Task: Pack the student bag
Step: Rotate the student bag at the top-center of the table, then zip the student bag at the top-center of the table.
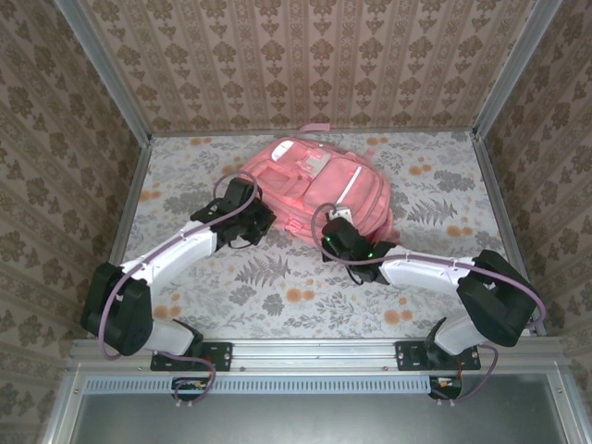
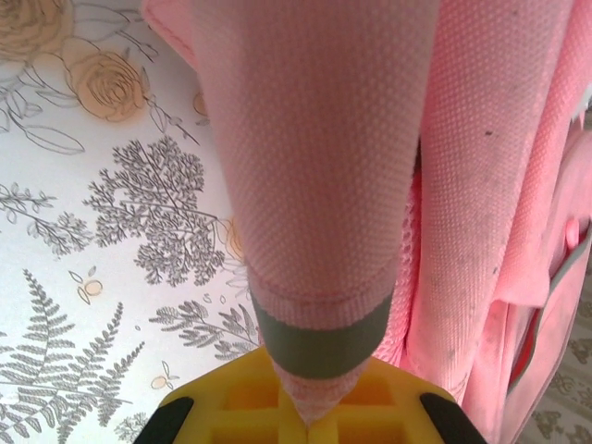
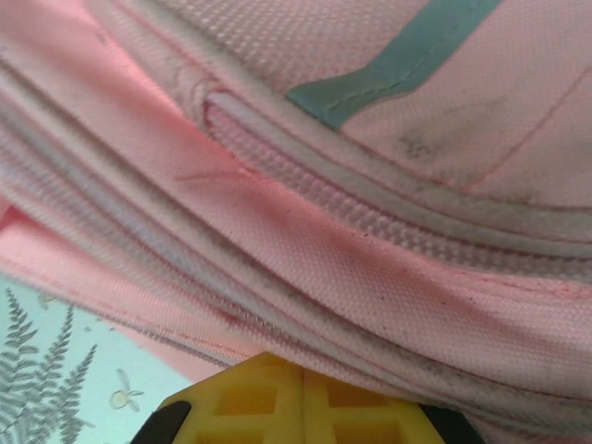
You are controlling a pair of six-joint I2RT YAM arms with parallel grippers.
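Observation:
The student bag (image 1: 319,180), a large pink backpack with pale strips, lies at the back middle of the table. My left gripper (image 1: 266,218) is at its near left corner. In the left wrist view the yellow jaws (image 2: 310,412) are shut on a pink flap with a grey band (image 2: 319,338), which rises away from them. My right gripper (image 1: 339,222) is at the bag's near edge. In the right wrist view its yellow jaws (image 3: 303,365) are shut, their tips tucked under a stretched fold of the bag (image 3: 305,250). Whether fabric is pinched there is hidden.
The table (image 1: 277,277) has a floral cloth and is walled with patterned panels on three sides. A metal rail (image 1: 314,356) with both arm bases runs along the near edge. Bare cloth lies left, right and in front of the bag.

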